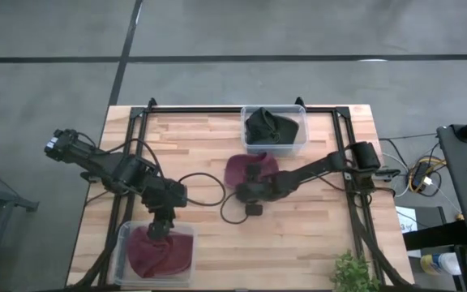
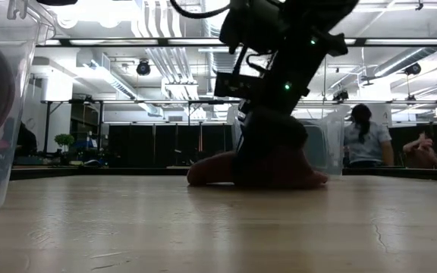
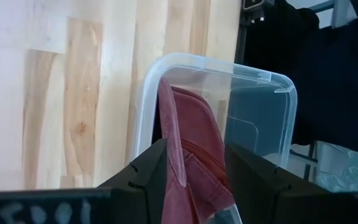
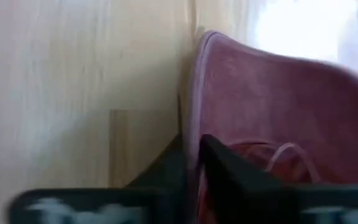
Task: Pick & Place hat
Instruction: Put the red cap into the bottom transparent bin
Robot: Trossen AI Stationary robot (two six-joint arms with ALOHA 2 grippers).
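Bare table [image 1: 209, 146] lies open at the high view's upper left and lower right. A bin [image 1: 298, 130] blocks the top centre, another bin [image 1: 186, 272] the lower left, cables [image 1: 205, 178] cross the middle.

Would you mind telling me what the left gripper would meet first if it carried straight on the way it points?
Most likely the red hat lying between its jaws, inside the clear plastic bin; depth is hard to judge.
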